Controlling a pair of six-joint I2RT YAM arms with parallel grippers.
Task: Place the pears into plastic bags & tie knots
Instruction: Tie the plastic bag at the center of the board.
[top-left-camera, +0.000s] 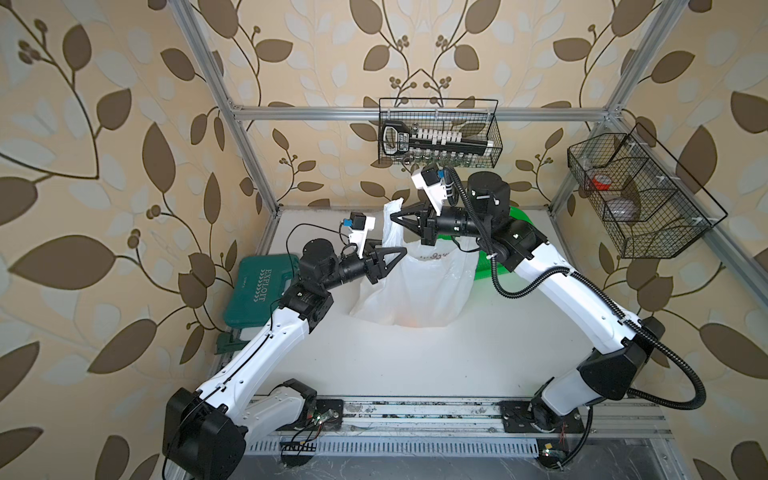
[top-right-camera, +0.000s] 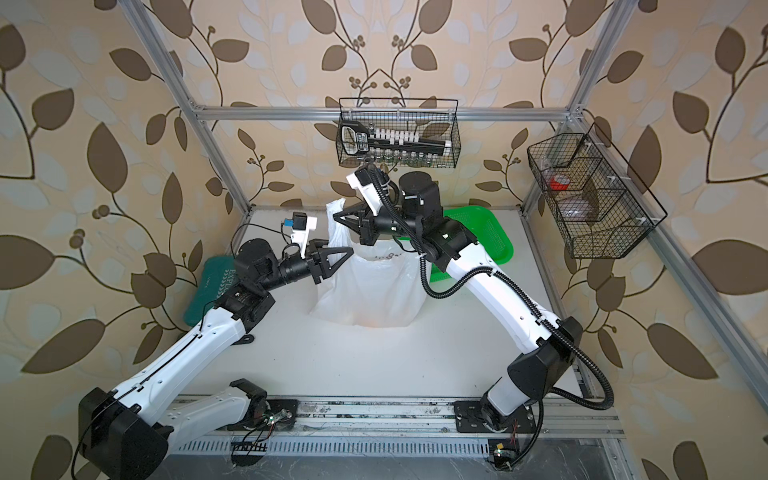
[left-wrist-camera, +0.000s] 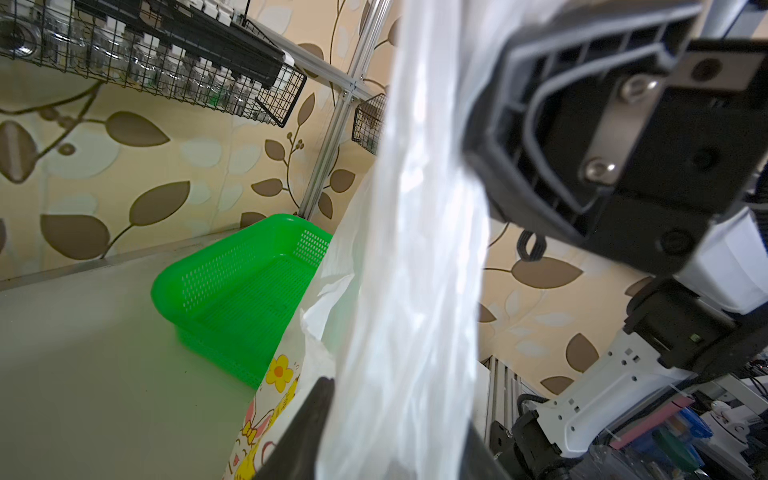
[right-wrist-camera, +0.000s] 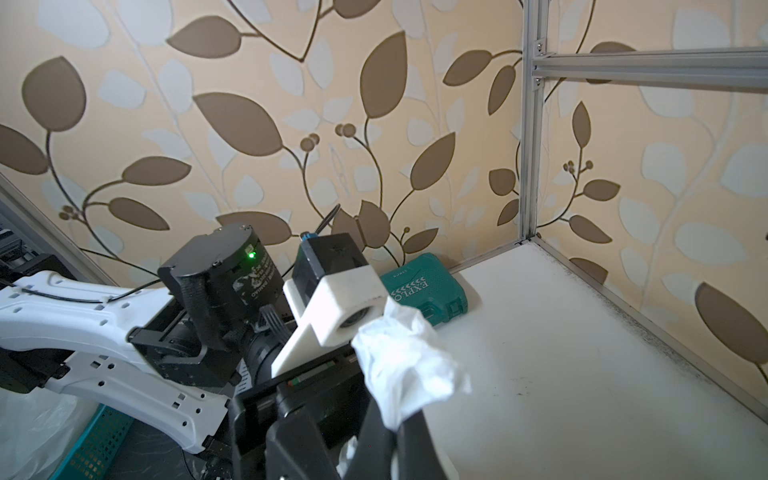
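Pinching the plastic bag (top-left-camera: 415, 286) by one handle (right-wrist-camera: 399, 365) high in the clamped right pincer (top-left-camera: 394, 219), likely stretching it for knotting, left pincer (top-left-camera: 401, 251) parted loosely around it below.

Beige leaf-print wallpaper (top-left-camera: 104, 124), aluminium frame (top-left-camera: 332, 113), white tabletop (top-left-camera: 415, 365), black wire basket (top-left-camera: 492, 124) on the back rail, possibly with jars.
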